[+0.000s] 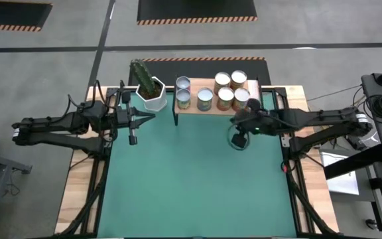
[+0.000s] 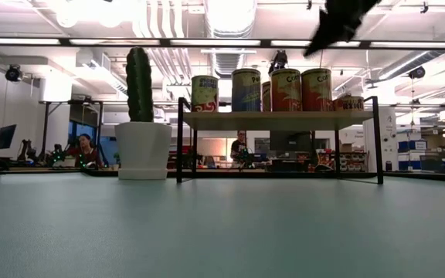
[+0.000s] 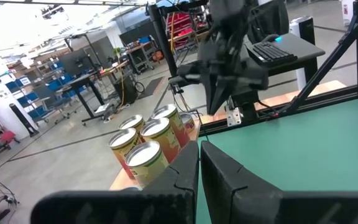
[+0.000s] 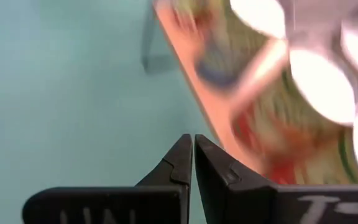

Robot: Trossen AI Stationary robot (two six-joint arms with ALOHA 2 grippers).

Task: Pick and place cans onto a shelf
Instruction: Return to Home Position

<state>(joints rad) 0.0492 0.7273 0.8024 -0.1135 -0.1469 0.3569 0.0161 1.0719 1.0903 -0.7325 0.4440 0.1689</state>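
Eight cans (image 1: 214,93) stand upright on their bases on the light-wood shelf (image 1: 260,89) at the table's far side. The low view shows them in a row (image 2: 286,89) on the shelf board (image 2: 276,120), and the left wrist view shows several cans (image 3: 145,146). My right gripper (image 1: 239,140) is shut and empty, high above the mat just in front of the shelf's right half. In its wrist view (image 4: 193,140) it points down. My left gripper (image 1: 150,117) is shut and empty, left of the shelf and pointing right; it also shows in its wrist view (image 3: 199,149).
A white hexagonal pot with a cactus (image 1: 151,91) stands just left of the shelf, close to my left gripper, and shows in the low view (image 2: 141,147). The green mat (image 1: 197,186) stretches toward the near edge. People sit in the room beyond the table (image 2: 83,147).
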